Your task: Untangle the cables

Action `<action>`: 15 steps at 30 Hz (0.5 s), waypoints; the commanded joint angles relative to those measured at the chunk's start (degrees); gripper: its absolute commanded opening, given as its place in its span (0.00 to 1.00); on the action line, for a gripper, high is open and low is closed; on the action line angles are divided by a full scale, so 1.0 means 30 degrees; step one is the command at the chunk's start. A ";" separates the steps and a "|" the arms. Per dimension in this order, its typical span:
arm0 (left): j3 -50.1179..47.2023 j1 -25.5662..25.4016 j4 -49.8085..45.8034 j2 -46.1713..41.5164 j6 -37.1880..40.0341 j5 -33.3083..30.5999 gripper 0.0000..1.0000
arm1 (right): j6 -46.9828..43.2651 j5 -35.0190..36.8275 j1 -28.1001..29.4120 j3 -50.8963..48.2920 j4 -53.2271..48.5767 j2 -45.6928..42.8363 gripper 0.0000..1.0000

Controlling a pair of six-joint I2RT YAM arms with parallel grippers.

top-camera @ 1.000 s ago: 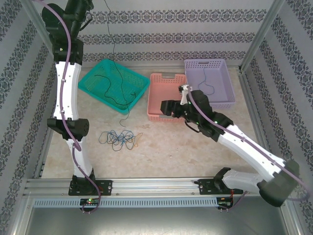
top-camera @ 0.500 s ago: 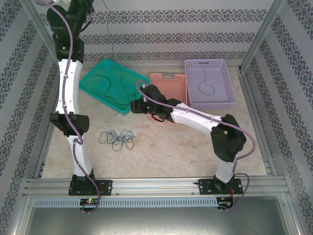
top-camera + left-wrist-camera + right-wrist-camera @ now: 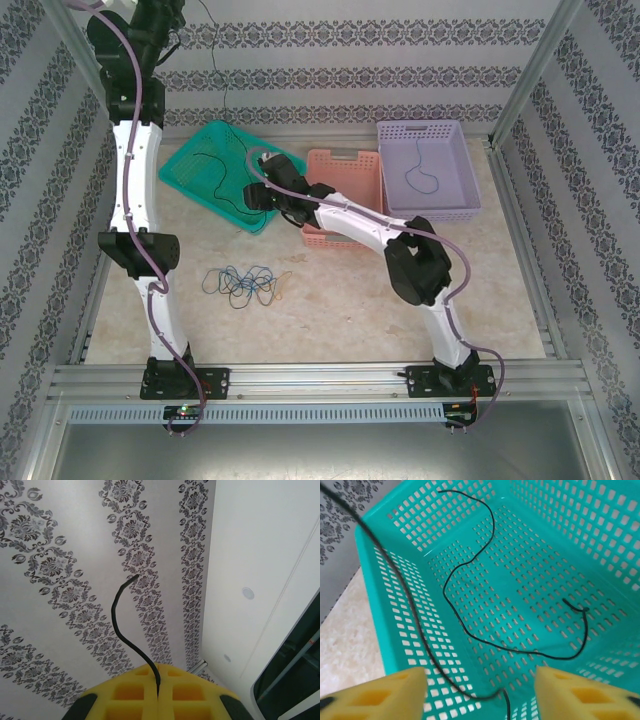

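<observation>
Note black cable (image 3: 460, 625) looped on floor of teal basket (image 3: 600, 525); second strand (image 3: 405, 600) crossing the basket's rim, lower end cut off at frame edge. Find right gripper (image 3: 480, 692) above that rim, fingers apart astride the strand, grasping nothing. Find left gripper (image 3: 157, 697) high above basket, clenched on black cable tail (image 3: 113, 617).

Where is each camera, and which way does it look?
Top external: above and behind the arms, looking down at the table, left arm and right arm.
Left wrist: on the raised left arm, facing wallpaper and ceiling; the left gripper is pinching a black cable.
Right wrist: looking down into the teal basket, right gripper open.
Shared: top and right wrist both see that basket.
</observation>
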 commanded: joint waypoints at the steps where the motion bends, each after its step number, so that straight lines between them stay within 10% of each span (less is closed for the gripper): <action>1: 0.0355 0.0360 -0.0016 -0.0002 -0.0261 0.0790 0.00 | -0.0219 -0.0062 -0.0177 0.1581 0.0034 0.1151 0.46; 6: 0.0282 0.0506 -0.1327 -0.0286 0.0525 0.1358 0.00 | -0.0299 0.0076 -0.0585 0.2451 0.0840 0.1469 0.00; 15: -0.2027 0.0510 -0.8434 -0.1892 0.6532 0.1498 0.00 | -0.1495 -0.0067 -0.0706 0.2402 0.0261 -0.1889 0.00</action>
